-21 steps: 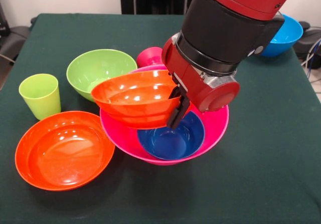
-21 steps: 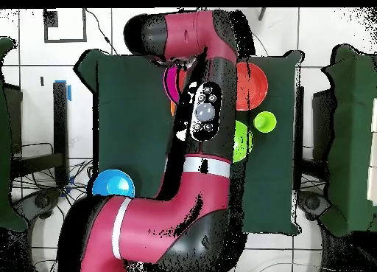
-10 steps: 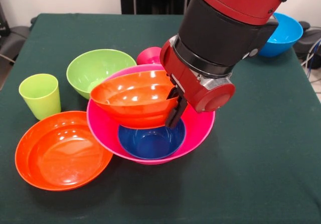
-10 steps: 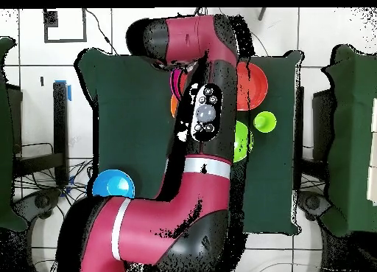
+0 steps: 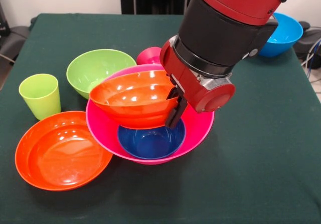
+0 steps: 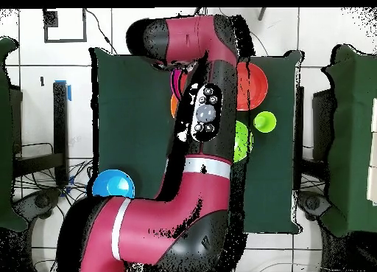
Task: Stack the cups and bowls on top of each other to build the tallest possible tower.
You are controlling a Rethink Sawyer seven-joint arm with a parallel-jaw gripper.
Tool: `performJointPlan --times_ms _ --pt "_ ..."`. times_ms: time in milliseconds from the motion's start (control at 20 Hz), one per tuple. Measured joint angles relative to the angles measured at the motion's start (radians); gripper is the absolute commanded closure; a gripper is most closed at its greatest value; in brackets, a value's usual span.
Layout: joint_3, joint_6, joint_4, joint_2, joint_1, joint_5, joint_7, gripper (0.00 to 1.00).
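pincer (image 5: pixel 175 108) clamped on tilted glossy orange bowl's (image 5: pixel 133 97) rim | above pink bowl (image 5: pixel 200 129) holding dark blue bowl (image 5: pixel 150 141)

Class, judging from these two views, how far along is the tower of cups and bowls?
Barely begun. Done: the small dark blue bowl sits inside the big pink bowl. In hand: the gripper holds the big orange bowl by its rim, tilted above them. Left: the green bowl, shallow red-orange bowl, light blue bowl, lime green cup and pink cup.
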Motion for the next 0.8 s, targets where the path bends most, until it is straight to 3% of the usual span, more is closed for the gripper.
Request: performJointPlan --times_ms 800 --pt "0.000 0.000 0.012 -0.005 0.013 0.000 0.000 1.00"
